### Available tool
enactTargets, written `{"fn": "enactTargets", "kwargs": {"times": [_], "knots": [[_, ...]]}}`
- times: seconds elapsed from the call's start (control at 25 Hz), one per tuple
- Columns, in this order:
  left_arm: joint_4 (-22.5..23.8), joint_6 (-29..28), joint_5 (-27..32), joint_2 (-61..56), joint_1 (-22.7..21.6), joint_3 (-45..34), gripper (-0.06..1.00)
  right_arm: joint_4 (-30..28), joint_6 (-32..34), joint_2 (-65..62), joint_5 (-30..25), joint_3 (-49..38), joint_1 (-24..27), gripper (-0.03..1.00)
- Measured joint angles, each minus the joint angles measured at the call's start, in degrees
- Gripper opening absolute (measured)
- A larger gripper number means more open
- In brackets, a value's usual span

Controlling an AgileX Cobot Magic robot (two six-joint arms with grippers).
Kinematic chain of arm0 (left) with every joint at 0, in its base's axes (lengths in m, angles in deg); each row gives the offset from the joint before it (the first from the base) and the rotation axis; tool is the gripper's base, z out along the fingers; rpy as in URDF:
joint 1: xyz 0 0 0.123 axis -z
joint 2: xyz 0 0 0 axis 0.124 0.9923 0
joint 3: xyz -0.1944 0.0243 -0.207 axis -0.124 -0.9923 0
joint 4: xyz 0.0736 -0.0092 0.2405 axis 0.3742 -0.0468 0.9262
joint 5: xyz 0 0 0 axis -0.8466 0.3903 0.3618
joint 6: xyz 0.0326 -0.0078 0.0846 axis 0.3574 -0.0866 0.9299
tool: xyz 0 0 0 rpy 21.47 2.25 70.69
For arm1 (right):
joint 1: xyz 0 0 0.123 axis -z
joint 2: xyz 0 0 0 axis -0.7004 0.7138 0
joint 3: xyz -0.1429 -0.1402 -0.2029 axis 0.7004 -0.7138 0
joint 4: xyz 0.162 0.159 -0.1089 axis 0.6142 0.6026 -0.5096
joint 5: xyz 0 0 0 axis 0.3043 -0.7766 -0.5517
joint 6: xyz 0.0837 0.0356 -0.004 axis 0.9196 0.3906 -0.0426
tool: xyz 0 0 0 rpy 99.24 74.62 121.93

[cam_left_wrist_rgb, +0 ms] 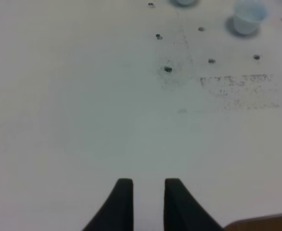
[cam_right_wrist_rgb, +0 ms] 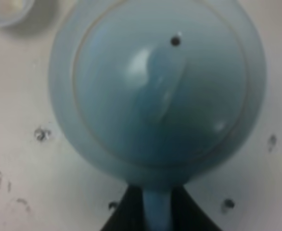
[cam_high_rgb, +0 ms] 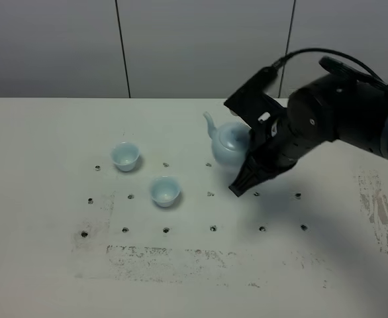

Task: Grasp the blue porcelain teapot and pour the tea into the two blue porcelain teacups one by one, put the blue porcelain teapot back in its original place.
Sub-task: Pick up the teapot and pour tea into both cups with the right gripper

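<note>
The blue porcelain teapot [cam_high_rgb: 226,146] is held upright right of the table's middle, its spout pointing up-left. The right wrist view shows its lid [cam_right_wrist_rgb: 155,86] from above. My right gripper [cam_high_rgb: 247,173] is shut on the teapot's loop handle [cam_right_wrist_rgb: 157,209], one finger on each side. The teapot hangs clear above the table. The two blue porcelain teacups [cam_high_rgb: 125,156] [cam_high_rgb: 165,191] stand upright to the left of the teapot. My left gripper [cam_left_wrist_rgb: 148,192] is empty over bare table, its fingers close together, far from the nearer cup [cam_left_wrist_rgb: 249,17].
The white table [cam_high_rgb: 48,132] has a grid of small dark screw holes [cam_high_rgb: 212,228] and scuffed patches at the front [cam_high_rgb: 174,255] and right [cam_high_rgb: 378,205]. Grey wall panels [cam_high_rgb: 194,46] stand behind the far edge.
</note>
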Motion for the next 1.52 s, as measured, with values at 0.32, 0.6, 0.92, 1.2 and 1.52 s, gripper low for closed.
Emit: {"fn": "enactTargets", "kwargs": {"times": [0.32,0.6,0.92,1.2,1.52], "knots": [[0.0,0.0,0.0,0.0,0.0,0.0,0.22,0.9,-14.29,14.84,-9.66,24.21,-0.06,0.06],[0.0,0.0,0.0,0.0,0.0,0.0,0.22,0.35,-23.15,25.79,-12.97,40.23,-0.06,0.06],[0.0,0.0,0.0,0.0,0.0,0.0,0.22,-4.4,-30.64,29.74,-6.93,43.33,-0.48,0.06],[0.0,0.0,0.0,0.0,0.0,0.0,0.22,-10.11,-32.03,32.07,-2.94,43.39,-3.64,0.06],[0.0,0.0,0.0,0.0,0.0,0.0,0.22,-15.75,-32.03,32.51,-0.2,43.39,-5.18,0.06]]}}
